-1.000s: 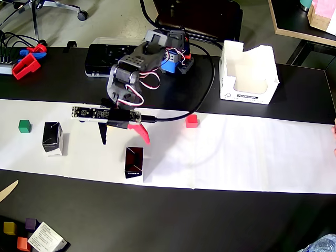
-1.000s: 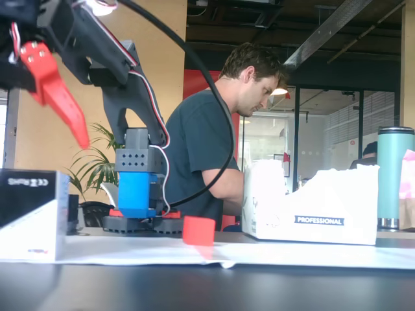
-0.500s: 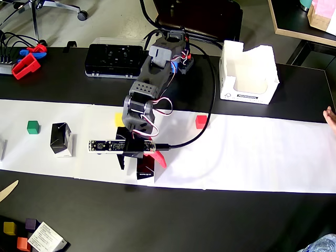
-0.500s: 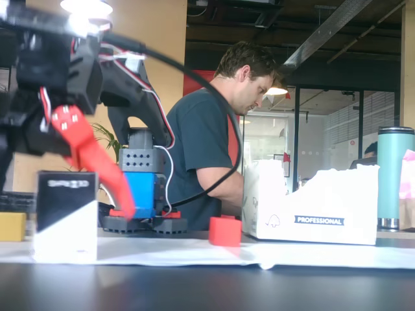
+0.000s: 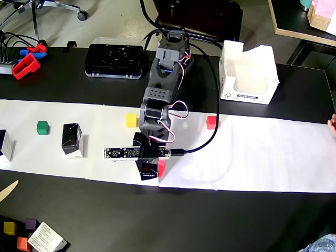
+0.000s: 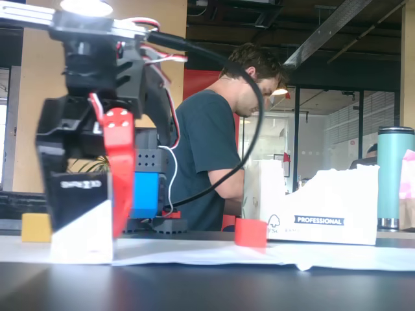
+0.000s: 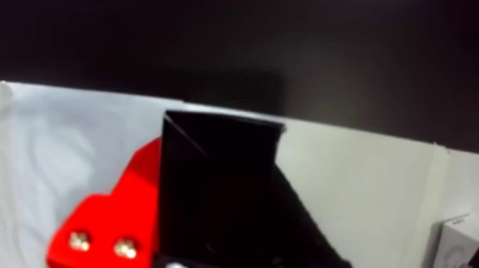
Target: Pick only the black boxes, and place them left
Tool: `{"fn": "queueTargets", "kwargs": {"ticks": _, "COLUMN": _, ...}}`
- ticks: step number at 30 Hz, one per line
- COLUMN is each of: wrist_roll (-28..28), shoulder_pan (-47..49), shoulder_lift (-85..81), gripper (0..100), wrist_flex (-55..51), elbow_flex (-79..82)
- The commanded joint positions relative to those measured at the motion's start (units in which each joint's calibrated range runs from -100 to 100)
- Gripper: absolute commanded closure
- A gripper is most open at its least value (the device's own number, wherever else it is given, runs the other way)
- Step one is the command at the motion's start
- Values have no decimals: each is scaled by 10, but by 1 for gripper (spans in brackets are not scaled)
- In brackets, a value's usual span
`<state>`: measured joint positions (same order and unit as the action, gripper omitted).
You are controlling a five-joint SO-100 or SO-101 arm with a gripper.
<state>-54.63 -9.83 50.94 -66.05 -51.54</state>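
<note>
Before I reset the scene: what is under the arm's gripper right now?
A black box stands on the white paper between the fingers of the gripper. From overhead the arm covers most of it; whether the fingers press it isn't visible.

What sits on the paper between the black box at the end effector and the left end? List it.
In the overhead view, the end effector straddles a black box. Leftward on the white paper stands another black box, with a third box at the left edge. The green cube and yellow cube sit farther back.
</note>
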Motion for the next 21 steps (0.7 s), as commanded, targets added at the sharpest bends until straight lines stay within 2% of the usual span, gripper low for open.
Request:
{"fn": "queueTargets", "kwargs": {"ticks": 1, "wrist_roll": 10, "shoulder_pan": 2, "shoulder_lift": -213, "gripper": 91, "wrist_flex": 1, "elbow_flex": 201}}
{"fn": "queueTargets", "kwargs": {"ticks": 4, "wrist_roll": 13, "shoulder_pan": 11, "shoulder_lift": -344, "gripper": 91, "wrist_flex": 1, "elbow_flex": 351}}
{"fn": "queueTargets", "kwargs": {"ticks": 9, "wrist_roll": 75, "shoulder_pan": 66, "shoulder_lift": -509, "gripper": 91, "wrist_flex": 1, "elbow_flex": 482}}
{"fn": "queueTargets", "kwargs": {"ticks": 14, "wrist_roll": 174, "shoulder_pan": 157, "shoulder_lift": -600, "gripper": 91, "wrist_flex": 0, "elbow_flex": 483}}
{"fn": "queueTargets", "kwargs": {"ticks": 21, "wrist_roll": 251, "shoulder_pan": 259, "shoulder_lift": -668, "gripper": 91, "wrist_flex": -1, "elbow_flex": 483}}
